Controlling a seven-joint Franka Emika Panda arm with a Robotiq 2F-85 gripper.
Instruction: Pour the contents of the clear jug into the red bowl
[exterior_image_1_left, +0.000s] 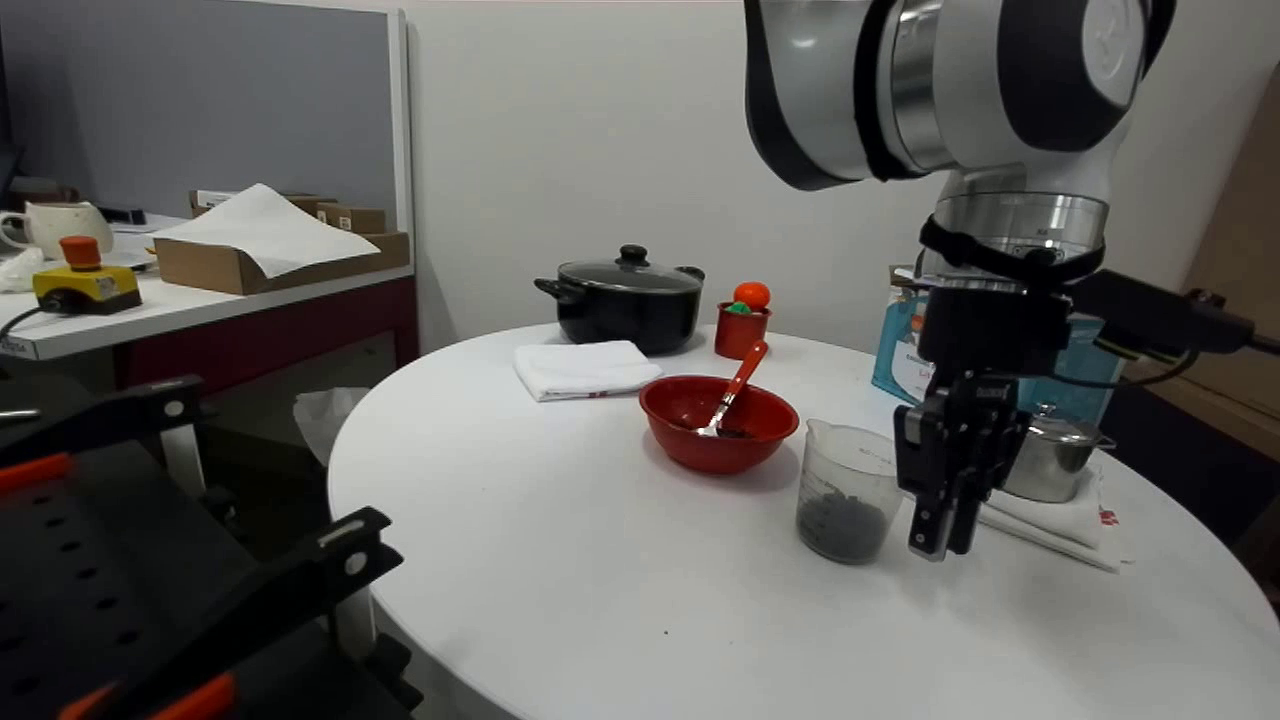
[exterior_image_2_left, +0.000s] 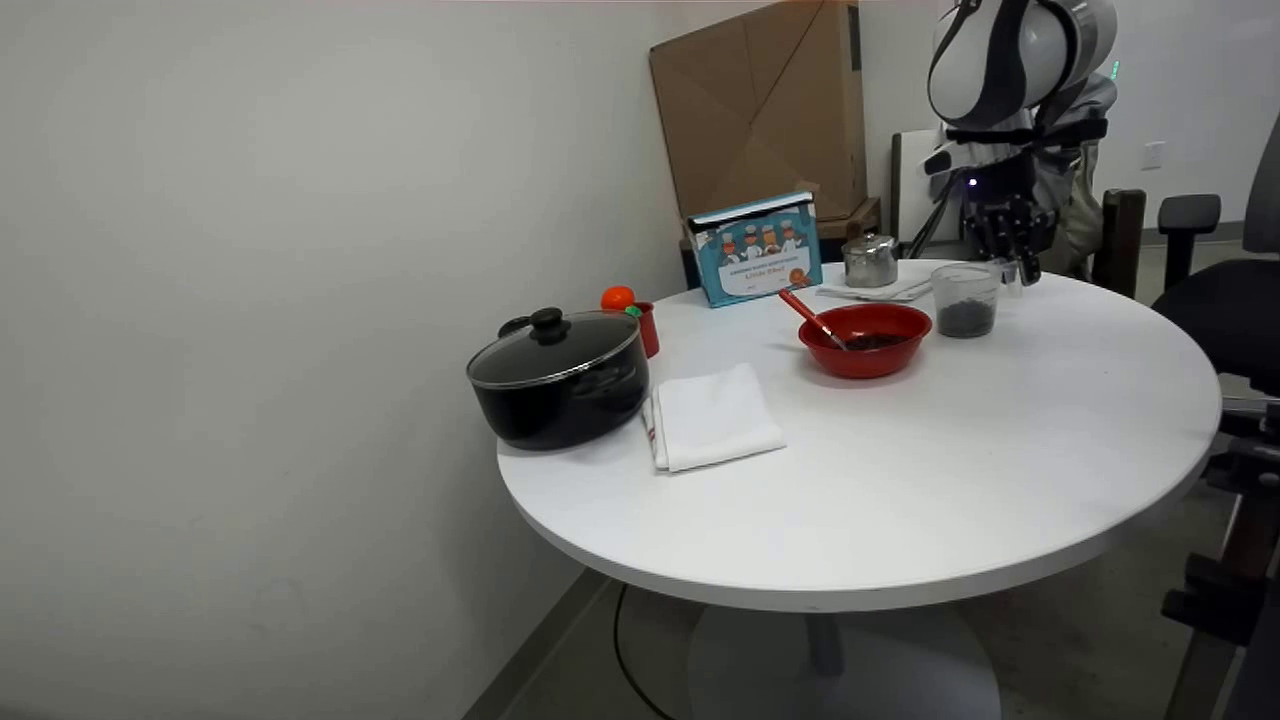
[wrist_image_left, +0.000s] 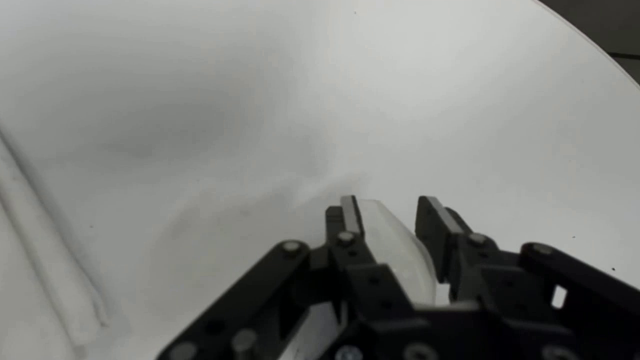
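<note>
You look lined up for the pour

Here you are, operator: your gripper down at the side of the clear jug, between the middle of the round table and its arm-side edge; the fingers stand part-way apart with the jug's handle between them; whether they grip it I can't tell from these views; the jug stands upright, long axis vertical, dark contents low inside; its body lies inward of the gripper, away from that arm-side edge, and the red bowl is roughly on the same line, just beyond; so the move, I'd judge, turns on a sure hold, a lift, then a tip inward over the bowl; just one arm, so yours is nearest; now the count: one jug, one red bowl, one red-handled utensil leaning in it; at the wall-side edge one black lidded pot and one red cup; elsewhere one metal pot, one blue box, two folded cloths
</note>
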